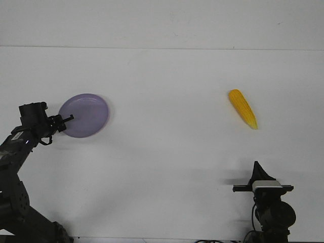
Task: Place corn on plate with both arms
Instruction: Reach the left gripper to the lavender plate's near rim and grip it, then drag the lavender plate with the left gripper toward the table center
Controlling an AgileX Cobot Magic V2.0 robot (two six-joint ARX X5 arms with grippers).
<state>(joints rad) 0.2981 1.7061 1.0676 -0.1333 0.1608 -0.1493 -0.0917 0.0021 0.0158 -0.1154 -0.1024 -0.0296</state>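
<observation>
The lavender plate (85,114) is at the left of the white table. My left gripper (67,120) is at its left rim, with one finger lying over the rim edge, and looks shut on the plate. The plate casts a shadow along its right side, as if slightly raised. The yellow-orange corn (243,108) lies on the table at the right, its pointed tip toward the front right. My right gripper (257,168) is near the front edge, well in front of the corn. Its fingers meet in one point and it holds nothing.
The white table (167,147) stretches between the plate and the corn. Its far edge meets a white wall at the back. The left arm's base sits at the front left corner.
</observation>
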